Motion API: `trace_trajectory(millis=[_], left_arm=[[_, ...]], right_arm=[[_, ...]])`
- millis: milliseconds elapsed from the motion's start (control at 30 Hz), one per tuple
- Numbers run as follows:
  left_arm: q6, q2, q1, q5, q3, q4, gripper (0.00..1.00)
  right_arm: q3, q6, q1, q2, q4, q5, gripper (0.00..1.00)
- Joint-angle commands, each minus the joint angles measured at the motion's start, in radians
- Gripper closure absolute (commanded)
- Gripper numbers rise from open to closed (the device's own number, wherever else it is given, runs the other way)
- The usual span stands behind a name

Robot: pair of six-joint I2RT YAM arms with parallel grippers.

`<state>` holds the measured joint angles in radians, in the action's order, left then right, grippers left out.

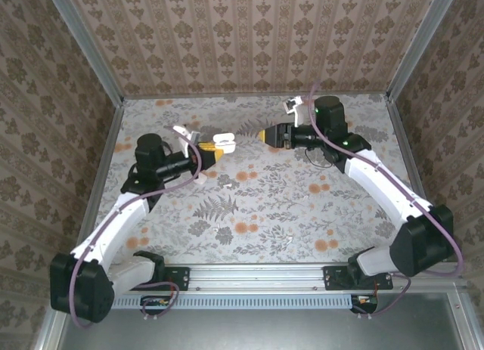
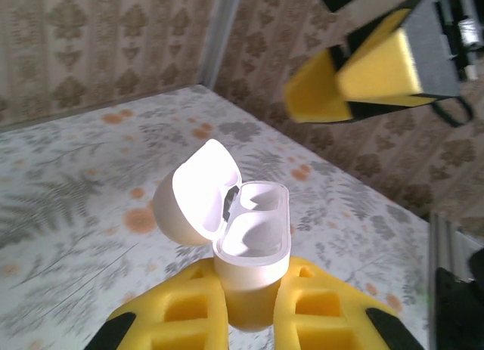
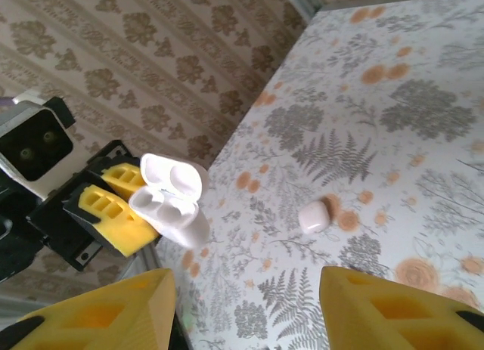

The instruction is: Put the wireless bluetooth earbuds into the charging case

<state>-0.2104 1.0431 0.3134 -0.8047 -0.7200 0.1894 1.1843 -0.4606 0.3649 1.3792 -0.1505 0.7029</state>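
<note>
**Two white-and-black robot arms (image 1: 382,185) reached inward, grippers facing tip to tip.**
The left yellow-padded two-finger gripper (image 1: 209,149) was clamped on the small glossy white hinged charging case (image 2: 253,236). The right yellow-padded gripper (image 1: 265,135) hovered opposite, its fingers spread apart.

Charging case (image 2: 253,229), small glossy white rounded-square shell, lid hinged open and tilted back, 2 pale wells facing up, lower body pinched between the left gripper's (image 2: 253,278) yellow fingers (image 2: 189,308), raised above the table (image 2: 91,184)

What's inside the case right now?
The case is open in the left hand, lid tipped back. Two pale wells show inside; nothing sticks out of them. Their floors are visible, so they look empty.
</note>
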Motion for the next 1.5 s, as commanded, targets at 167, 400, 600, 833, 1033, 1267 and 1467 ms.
trace_trajectory(millis=[167, 400, 600, 833, 1033, 1267, 1467], left_arm=[[0.079, -0.261, -0.141, 0.275, 0.108, -0.223, 1.00], [0.052, -0.403, -0.234, 0.334, 0.166, -0.308, 1.00], [0.059, -0.435, -0.252, 0.378, 0.157, -0.415, 1.00], [0.043, -0.466, -0.278, 0.407, 0.169, -0.438, 1.00], [0.042, -0.469, -0.284, 0.426, 0.166, -0.442, 1.00], [0.042, -0.468, -0.290, 0.429, 0.162, -0.453, 1.00], [0.037, -0.460, -0.295, 0.437, 0.165, -0.442, 1.00]], right_arm=[[-0.111, 0.034, 0.272, 0.034, -0.172, -0.332, 0.49], [-0.067, -0.003, 0.525, 0.248, -0.183, -0.421, 0.53], [0.147, 0.017, 0.654, 0.429, -0.376, -0.527, 0.56], [0.295, 0.103, 0.736, 0.537, -0.491, -0.539, 0.78], [0.430, 0.184, 0.763, 0.660, -0.581, -0.444, 0.89], [0.561, 0.253, 0.764, 0.798, -0.693, -0.356, 0.89], [0.596, 0.287, 0.764, 0.843, -0.733, -0.369, 0.88]])
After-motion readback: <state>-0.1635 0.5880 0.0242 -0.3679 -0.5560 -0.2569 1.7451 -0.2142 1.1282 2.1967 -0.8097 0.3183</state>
